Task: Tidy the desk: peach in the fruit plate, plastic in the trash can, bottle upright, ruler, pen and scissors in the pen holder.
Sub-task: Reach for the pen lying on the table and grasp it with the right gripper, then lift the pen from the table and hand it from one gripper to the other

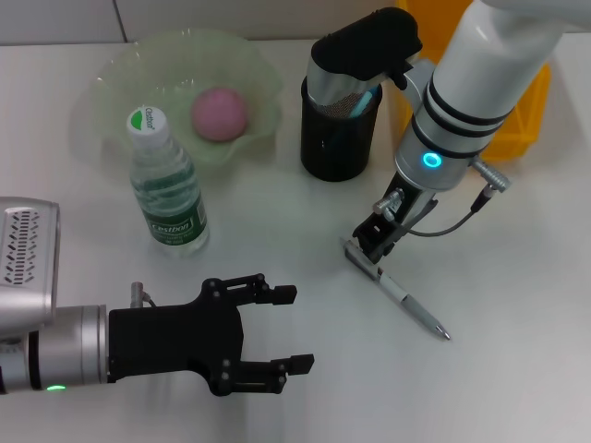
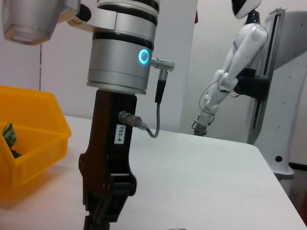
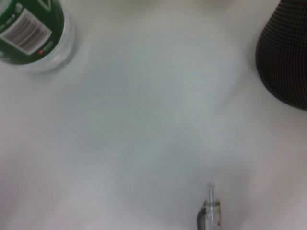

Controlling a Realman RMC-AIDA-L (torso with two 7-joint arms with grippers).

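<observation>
Now the pen (image 1: 406,300) lies flat on the white desk (image 1: 517,277), its tip pointing toward 4 o'clock and its cap end toward 10 o'clock. The right gripper (image 1: 369,247) stands directly over that cap end, reaching down from 1 o'clock, its black fingers at the pen's clip end; whether they are clamped on it or apart cannot be told from here. In the right wrist view the pen's clip end (image 3: 210,211) shows close below the camera, with bare desk all around it.

At about 11 o'clock from the pen stands the black mesh pen holder (image 1: 338,129), with items already in it and a dark part of the right arm over its mouth. Farther toward 10 o'clock the pale green fruit plate (image 1: 120,78) holds the pink peach (image 1: 220,113). Just beside the plate, on its near side, the bottle (image 1: 166,185) stands upright with its cap on; the right wrist view catches its green label (image 3: 29,28). A yellow bin (image 1: 526,120) sits at 1 o'clock, behind the right arm, and the left wrist view shows scraps inside it (image 2: 9,136).

The left gripper (image 1: 291,329) hovers low over the desk at 8 o'clock from the pen, well apart from it, fingers spread and grasping nothing.
</observation>
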